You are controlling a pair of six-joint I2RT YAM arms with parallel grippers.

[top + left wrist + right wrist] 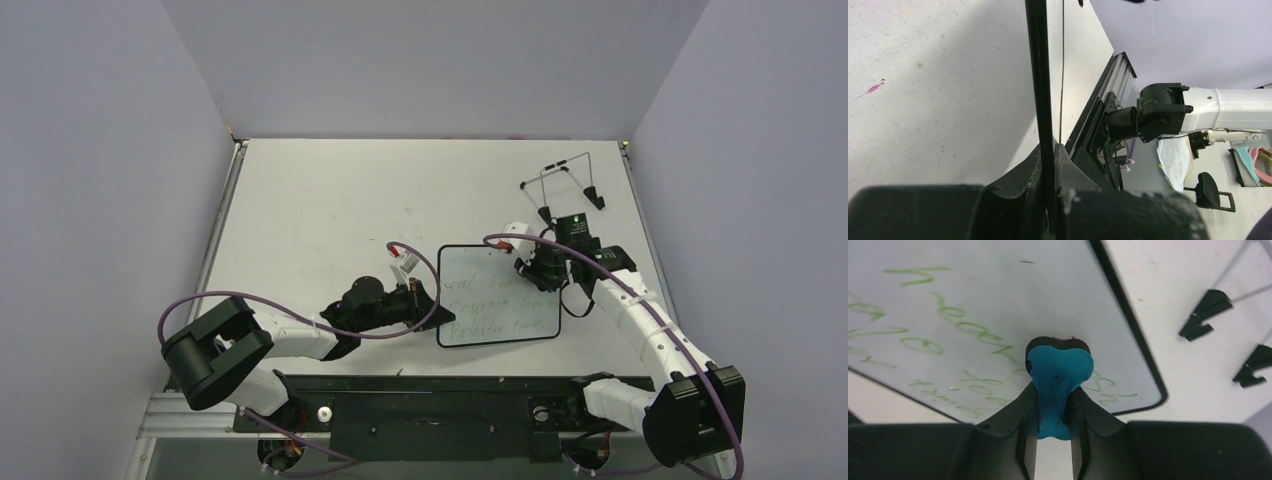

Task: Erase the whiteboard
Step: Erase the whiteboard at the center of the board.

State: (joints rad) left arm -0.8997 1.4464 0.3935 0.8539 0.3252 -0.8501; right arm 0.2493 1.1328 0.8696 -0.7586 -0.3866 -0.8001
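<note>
My left fingers (1020, 175) pinch the whiteboard (500, 300) by its left edge. My right fingers (1008, 425) clamp the blue eraser (1058, 372) over its far-right corner, and the green writing (973, 330) runs leftward.

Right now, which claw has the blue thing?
The right claw pinches the blue eraser at the whiteboard; the left claw grips only the board's black edge.

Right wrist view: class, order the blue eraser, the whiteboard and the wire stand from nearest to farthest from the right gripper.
1. blue eraser: clamped between the right gripper fingers.
2. whiteboard: directly beyond the eraser's tip.
3. wire stand: off to the right, past the board's rim.
</note>
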